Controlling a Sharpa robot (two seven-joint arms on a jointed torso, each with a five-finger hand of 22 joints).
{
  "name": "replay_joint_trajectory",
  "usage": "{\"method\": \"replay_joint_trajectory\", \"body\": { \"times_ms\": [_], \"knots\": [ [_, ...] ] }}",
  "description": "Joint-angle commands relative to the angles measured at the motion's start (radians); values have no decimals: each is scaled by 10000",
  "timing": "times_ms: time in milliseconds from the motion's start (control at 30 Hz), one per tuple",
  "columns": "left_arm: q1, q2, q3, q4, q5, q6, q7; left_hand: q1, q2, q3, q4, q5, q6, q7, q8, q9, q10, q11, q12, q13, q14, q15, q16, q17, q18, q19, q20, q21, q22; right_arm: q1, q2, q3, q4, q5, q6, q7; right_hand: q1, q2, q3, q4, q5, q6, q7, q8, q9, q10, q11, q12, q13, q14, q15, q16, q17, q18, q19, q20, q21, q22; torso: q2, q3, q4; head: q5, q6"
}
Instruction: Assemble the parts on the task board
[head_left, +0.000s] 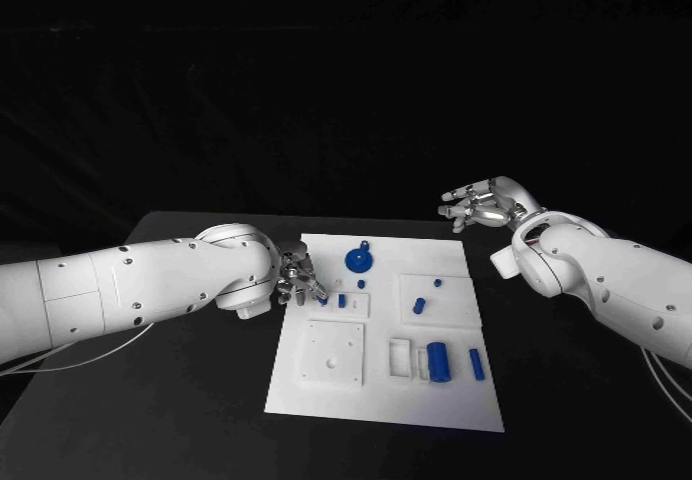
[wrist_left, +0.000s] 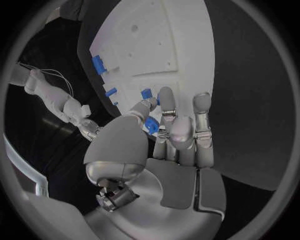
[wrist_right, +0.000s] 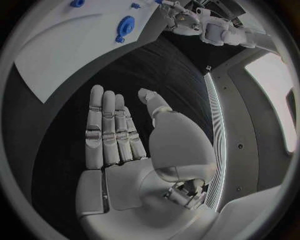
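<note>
At the white task board's (head_left: 378, 395) left edge, left hand (head_left: 299, 279) pinches a small blue plastic part (wrist_left: 150, 124) between thumb and fingertips, just beside the small upright blue peg (head_left: 342, 299) and its slot. Part's long axis: can't tell. Right hand (head_left: 483, 205) hovers off the board's far right corner over the black bench (head_left: 173, 420), fingers apart, holding nothing. Left is nearer; likely inserts.

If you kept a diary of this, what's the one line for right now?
left hand: pinching small blue part at task board edge | right hand: open, off board, holding nothing
</note>
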Motion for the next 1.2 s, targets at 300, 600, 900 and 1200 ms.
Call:
{"method": "replay_joint_trajectory", "body": {
  "times_ms": [300,600,900,1200],
  "knots": [
    [-4,12,4,5,-28,9,-19,33,26,1022,-987,97,530,-459,71,-2,462,-228,68,-15,46,-23,-13,-1,149,52,38,47,171,-37,28,4,-15,-40,148,98,-50,87,-29,-41,26,-47,22,-41,-9,4,-15,-30,-14,-70,-11,-12,-14,51,-50,-12,58,-9,5,9,12,74,14],
    [-5,2,4,24,1,72,-51,30,23,1027,-993,114,537,-461,70,0,461,-230,68,-17,48,-24,-11,3,149,52,38,49,172,-41,32,4,-20,-40,158,99,-50,87,-29,-41,26,-47,22,-41,-9,4,-15,-30,-14,-70,-11,-12,-14,51,-50,-12,58,-9,9,6,8,71,-11],
    [-5,-15,4,56,43,162,-96,19,17,1041,-1015,158,554,-464,72,12,462,-237,70,-20,48,-26,-10,1,145,53,34,55,174,-42,40,4,-31,-39,183,99,-66,99,-33,-67,29,-36,16,-40,-9,19,-21,-26,-14,-64,-14,-7,-16,51,-55,-14,100,-46,10,4,8,115,-61],
    [-5,-40,3,75,37,186,-128,10,8,1051,-1035,198,565,-468,73,30,462,-239,67,-25,46,-30,-18,-13,138,47,25,56,172,-43,43,4,-43,-39,193,92,-69,104,-29,-77,34,-29,12,-40,-9,40,-26,-41,-21,-59,-17,-4,-15,51,-54,-17,114,-52,10,8,4,145,-98]
  ]
}}
